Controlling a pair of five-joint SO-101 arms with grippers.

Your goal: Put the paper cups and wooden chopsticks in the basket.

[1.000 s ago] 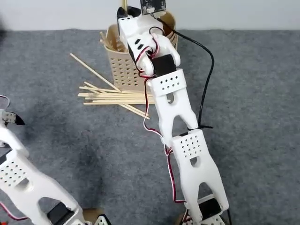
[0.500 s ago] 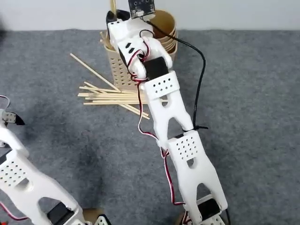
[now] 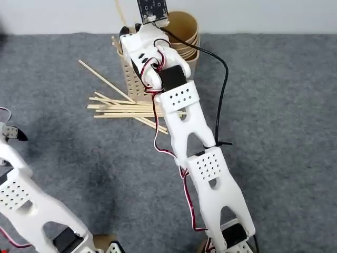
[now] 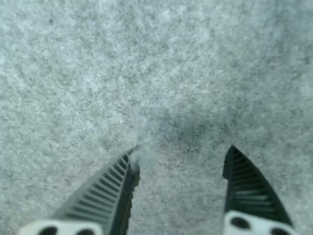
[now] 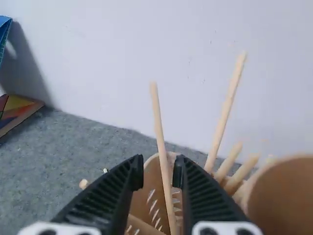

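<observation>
My right gripper (image 5: 157, 172) is opening around a single wooden chopstick (image 5: 161, 147), upright above the tan slotted basket (image 3: 135, 79). In the high view that chopstick (image 3: 121, 15) sticks up past the basket's far left corner. Stacked paper cups (image 3: 187, 35) sit in the basket's right part, and a cup rim (image 5: 286, 196) shows beside the gripper. Several chopsticks (image 5: 226, 111) stand in the basket. A loose pile of chopsticks (image 3: 126, 108) lies on the mat, left of and in front of the basket. My left gripper (image 4: 181, 157) hangs open over bare grey mat.
The right arm (image 3: 195, 142) stretches from the front edge up to the basket, crossing over the pile's right end. The left arm (image 3: 23, 203) stays at the front left corner. A white wall runs right behind the basket. A coloured object (image 5: 11, 105) lies far off.
The right gripper has dipped a little over the basket and opened slightly around its chopstick. The left arm has kept still.
</observation>
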